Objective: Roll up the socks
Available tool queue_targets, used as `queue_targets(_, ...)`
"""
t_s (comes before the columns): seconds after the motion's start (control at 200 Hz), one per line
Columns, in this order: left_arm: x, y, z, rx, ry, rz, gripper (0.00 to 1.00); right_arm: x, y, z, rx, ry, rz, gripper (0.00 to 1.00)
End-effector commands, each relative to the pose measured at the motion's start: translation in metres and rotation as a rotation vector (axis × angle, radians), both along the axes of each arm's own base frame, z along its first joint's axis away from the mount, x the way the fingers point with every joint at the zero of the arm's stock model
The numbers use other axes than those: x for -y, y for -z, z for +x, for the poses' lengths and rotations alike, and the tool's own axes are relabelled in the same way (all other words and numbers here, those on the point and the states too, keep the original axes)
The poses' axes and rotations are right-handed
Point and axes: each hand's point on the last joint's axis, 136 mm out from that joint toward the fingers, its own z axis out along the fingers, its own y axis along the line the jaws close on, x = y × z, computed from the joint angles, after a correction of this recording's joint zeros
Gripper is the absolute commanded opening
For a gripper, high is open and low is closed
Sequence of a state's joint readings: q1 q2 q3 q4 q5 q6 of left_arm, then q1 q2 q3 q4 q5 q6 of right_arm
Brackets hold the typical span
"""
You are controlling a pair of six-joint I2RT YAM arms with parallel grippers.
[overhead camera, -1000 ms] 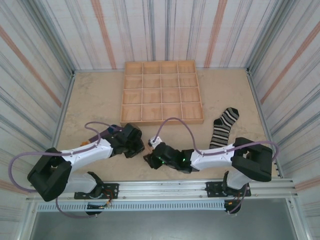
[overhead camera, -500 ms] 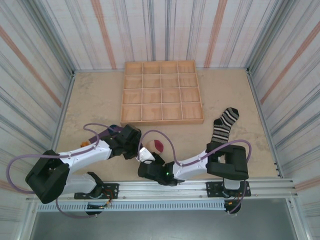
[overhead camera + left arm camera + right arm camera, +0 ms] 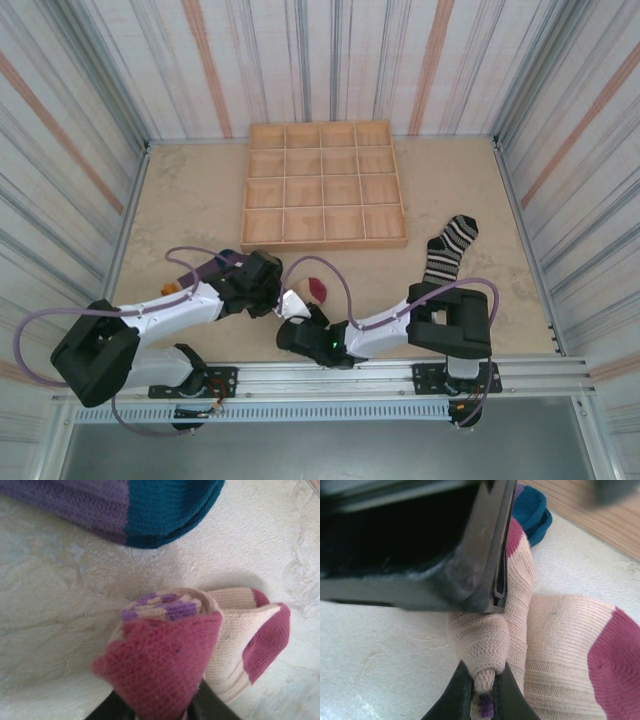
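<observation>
- Where the two arms meet close to the near edge of the surface [image 3: 190, 200], both hands grip the same peach sock [image 3: 296, 300].
- The right hand [image 3: 484, 692] reaches in from the near side. Its two dark fingers [image 3: 460, 692] are pressed onto the end of the tight peach roll, where a bit of purple stripe shows between them.
- The left hand [image 3: 160, 703] comes from the left and pinches the dark-red part of the roll. Its dark body sits just above the roll in the right wrist view.
- The unrolled part of the peach sock lies flat on the surface beside the roll, its dark-red end pointing away to the right.
- Just beyond the roll lies the purple sock [image 3: 75, 500], its teal toe near the peach sock but not touching it.
- Farther right, well apart from the hands, the striped sock [image 3: 447, 252] lies flat on the surface.
- Beyond them all, the wooden tray [image 3: 325, 241] of square compartments sits toward the far wall.
</observation>
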State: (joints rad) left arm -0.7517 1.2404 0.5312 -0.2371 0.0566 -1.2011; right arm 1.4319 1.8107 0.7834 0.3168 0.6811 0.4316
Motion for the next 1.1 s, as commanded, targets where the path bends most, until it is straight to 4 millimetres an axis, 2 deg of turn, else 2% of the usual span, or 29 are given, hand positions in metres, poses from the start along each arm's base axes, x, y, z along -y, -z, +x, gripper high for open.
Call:
queue_targets(0.0,-0.006,-0.003,-0.010,0.001,0.028,0.003,0.37,0.028,0.037,0.004,-0.179,0.043,0.016,0.00)
queue_targets(0.125,-0.008,-0.015,-0.002,0.048,0.018,-0.018,0.59,0.044,0.052,0.005,-0.291,0.082,0.066,0.00)
queue_targets(0.24,-0.013,-0.024,0.002,0.080,0.009,-0.033,0.69,0.055,0.065,0.007,-0.407,0.120,0.168,0.00)
queue_targets(0.586,-0.022,-0.031,0.004,0.103,-0.005,-0.012,0.71,0.079,0.079,0.009,-0.702,0.295,0.469,0.00)
queue_targets(0.701,-0.021,-0.029,0.006,0.101,-0.001,-0.004,0.70,0.090,0.089,0.004,-0.786,0.395,0.498,0.00)
queue_targets(0.917,-0.017,-0.028,0.008,0.105,0.018,0.029,0.68,0.124,0.105,-0.006,-0.908,0.634,0.571,0.00)
queue_targets(1.092,-0.010,-0.027,0.011,0.113,0.032,0.045,0.68,0.148,0.112,-0.015,-0.953,0.782,0.552,0.00)
